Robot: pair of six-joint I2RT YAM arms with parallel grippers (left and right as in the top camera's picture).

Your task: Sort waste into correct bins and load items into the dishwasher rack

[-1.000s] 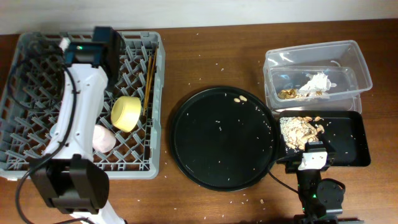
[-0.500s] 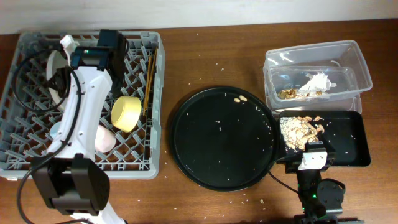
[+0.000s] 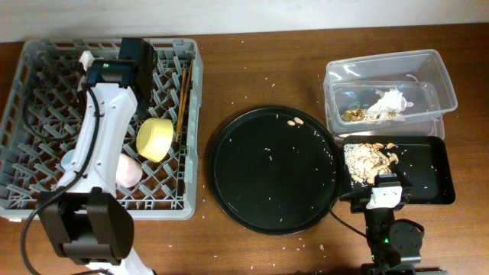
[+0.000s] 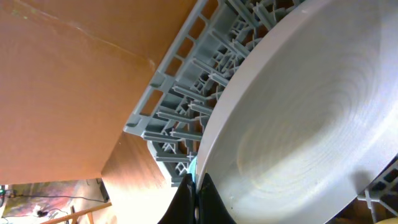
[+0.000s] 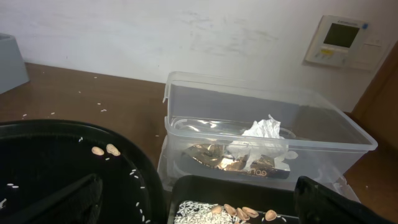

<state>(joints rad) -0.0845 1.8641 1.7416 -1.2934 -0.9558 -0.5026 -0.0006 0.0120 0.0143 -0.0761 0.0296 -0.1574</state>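
Pinches rim of the plate (image 4: 311, 124) in left hand (image 4: 196, 199), plate on edge, rack (image 4: 180, 99) lattice just behind at upper left; shows right hand (image 5: 199, 205) wide open, empty.

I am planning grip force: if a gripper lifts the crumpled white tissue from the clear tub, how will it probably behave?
The crumpled white tissue looks thin and creased, so probably light and floppy. It lies against the shiny wrapper in the clear tub, so it might drag that along.
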